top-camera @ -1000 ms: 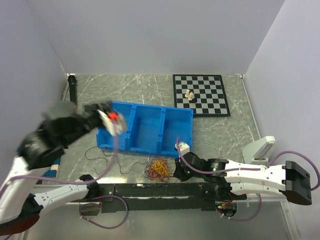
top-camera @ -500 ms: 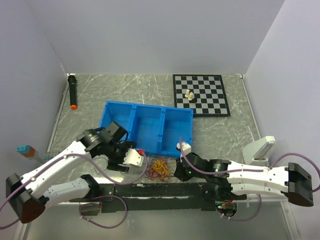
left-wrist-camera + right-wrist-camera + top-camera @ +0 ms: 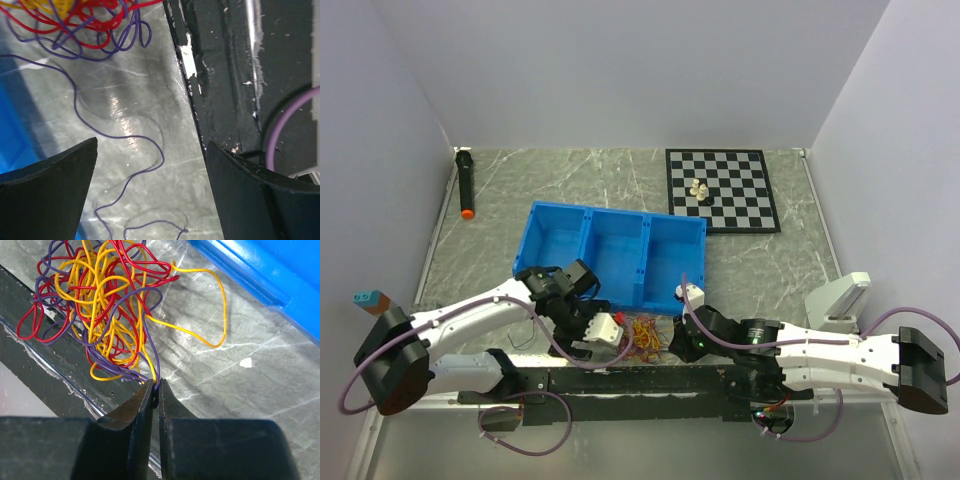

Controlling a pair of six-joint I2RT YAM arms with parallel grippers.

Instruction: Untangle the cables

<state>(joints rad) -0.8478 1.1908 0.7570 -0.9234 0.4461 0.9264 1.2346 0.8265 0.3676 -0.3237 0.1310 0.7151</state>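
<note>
The cables (image 3: 642,337) form a small tangle of red, yellow and dark purple wires on the table in front of the blue bin. My right gripper (image 3: 673,338) sits at the tangle's right edge. In the right wrist view its jaws (image 3: 156,390) are shut on dark purple strands that run up into the cables (image 3: 100,310). My left gripper (image 3: 608,335) is low at the tangle's left side, open, with nothing between its fingers (image 3: 45,195). Below it a loose purple strand (image 3: 125,135) trails over the table from the cables (image 3: 85,20).
A blue three-compartment bin (image 3: 646,250) stands just behind the tangle. A chessboard (image 3: 720,188) with chess pieces (image 3: 699,190) lies at the back right, a black marker (image 3: 466,182) at the back left. The black rail (image 3: 650,380) runs along the near edge.
My left arm swung down from above the bin's left end to the table beside the tangle, and its gripper opened wide. The right gripper stayed at the tangle's right edge.
</note>
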